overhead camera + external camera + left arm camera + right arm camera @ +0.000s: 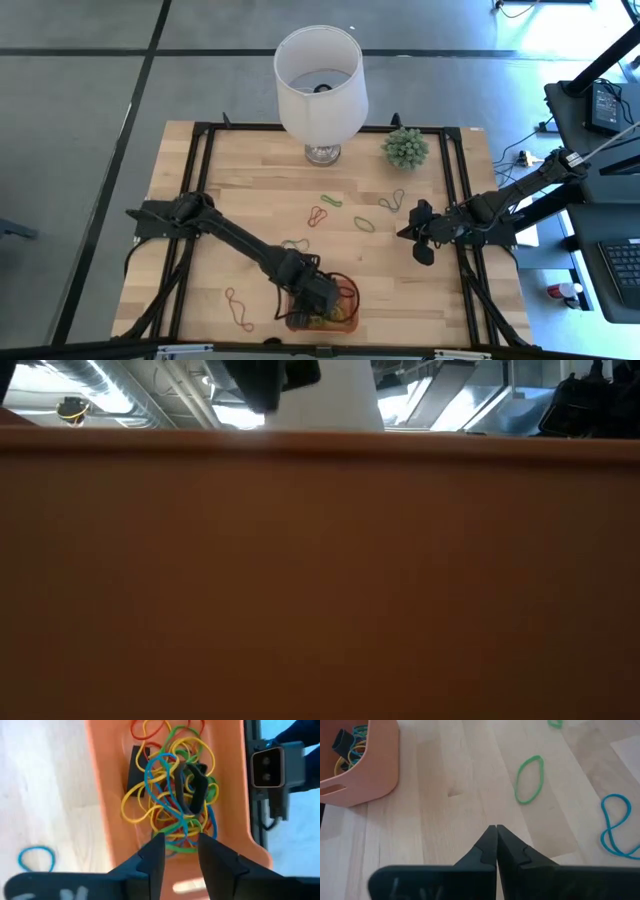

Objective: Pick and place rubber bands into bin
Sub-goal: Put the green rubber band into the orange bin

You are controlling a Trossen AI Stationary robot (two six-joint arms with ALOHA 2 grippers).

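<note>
The bin (pixel 345 300) sat at the near edge of the table (pixel 190 250), slightly right of centre. In the left wrist view its long axis ran away from the camera, and its orange wall (pixel 102 820) enclosed a tangled heap of rubber bands (pixel 170 795) in yellow, blue, green and red, with a couple of black pieces among them. In the low view an orange wall filled almost the whole picture.

The left arm reached diagonally from the left side of the table toward the near edge, its forearm slanting down to the bin. The left gripper (pixel 181 852) hung over the near end of the heap, its fingers (pixel 152 862) slightly spread with a narrow gap between them and nothing pinched that could be seen.

Loose bands lay scattered on the wood: a red one (pixel 318 215) near the centre, a green one (pixel 331 201) just beyond it, another green loop (pixel 364 224) to the right, a twisted blue one (pixel 391 200) farther right, and a red one (pixel 238 308) near the front left.

The right arm came in from the right edge and waited over the table's right side, with the right gripper (pixel 496 842) pointing left, fingers pressed together, the green loop (pixel 529 779) and the blue band (pixel 615 825) lying ahead of it.
</note>
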